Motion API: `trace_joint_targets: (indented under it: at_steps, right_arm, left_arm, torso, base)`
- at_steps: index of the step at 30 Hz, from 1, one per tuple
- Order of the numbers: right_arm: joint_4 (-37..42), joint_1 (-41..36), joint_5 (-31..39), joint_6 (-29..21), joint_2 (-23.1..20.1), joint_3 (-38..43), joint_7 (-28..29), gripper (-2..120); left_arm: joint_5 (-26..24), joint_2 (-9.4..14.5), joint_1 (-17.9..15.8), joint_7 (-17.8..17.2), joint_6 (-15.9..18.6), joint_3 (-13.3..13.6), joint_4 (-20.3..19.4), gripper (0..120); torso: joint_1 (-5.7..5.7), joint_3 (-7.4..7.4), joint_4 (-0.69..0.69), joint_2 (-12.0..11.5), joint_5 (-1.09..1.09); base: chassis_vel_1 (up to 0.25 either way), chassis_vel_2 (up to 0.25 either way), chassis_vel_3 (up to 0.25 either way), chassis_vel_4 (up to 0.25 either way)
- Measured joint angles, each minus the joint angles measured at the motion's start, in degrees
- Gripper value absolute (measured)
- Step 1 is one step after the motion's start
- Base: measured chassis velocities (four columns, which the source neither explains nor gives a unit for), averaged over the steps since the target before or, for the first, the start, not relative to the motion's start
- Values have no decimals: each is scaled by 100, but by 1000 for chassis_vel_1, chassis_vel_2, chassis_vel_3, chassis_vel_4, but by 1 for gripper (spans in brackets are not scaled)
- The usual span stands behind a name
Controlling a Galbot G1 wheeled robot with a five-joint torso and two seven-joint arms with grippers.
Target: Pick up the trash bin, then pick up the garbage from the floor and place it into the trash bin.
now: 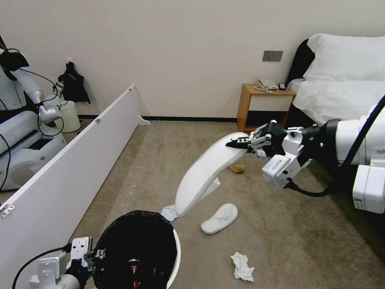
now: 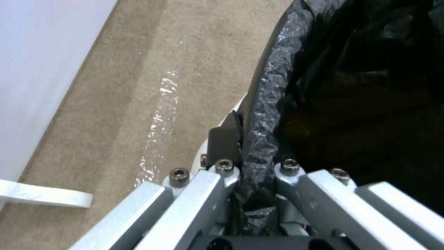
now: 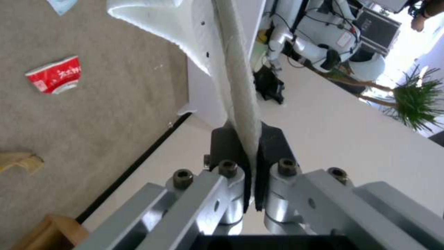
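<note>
My left gripper (image 1: 94,254) is shut on the left rim of the trash bin (image 1: 175,257), a white bin lined with a black bag (image 2: 324,86); the left wrist view shows the fingers (image 2: 222,146) pinching the bag-covered rim. Something red (image 1: 134,267) lies inside the bin. Over the floor (image 1: 280,224), my right gripper (image 1: 240,143) is shut on the end of a white slipper (image 1: 204,172) that hangs slanting down toward the bin. On the carpet lie a second slipper (image 1: 219,218), a white tissue (image 1: 242,267), a pale tissue (image 1: 169,212), a brown paper bag (image 1: 237,168) and a crushed red can (image 3: 55,74).
A long white panel (image 1: 60,172) stands on edge along the left, with another robot (image 1: 24,120) and a pale bucket (image 1: 69,116) behind it. A wooden nightstand (image 1: 260,102) and a bed (image 1: 341,88) stand at the back right. Open carpet lies right of the bin.
</note>
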Motion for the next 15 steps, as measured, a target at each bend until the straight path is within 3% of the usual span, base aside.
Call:
trace_joint_targets:
  at_steps: [15]
  right_arm:
    - [102,101,361,-20,8,43,468,0]
  left_arm:
    - [-131,82,-26,-22,0,19,-23,2]
  torso:
    - [0,0,-1,0,1]
  base:
    - [0,0,0,0]
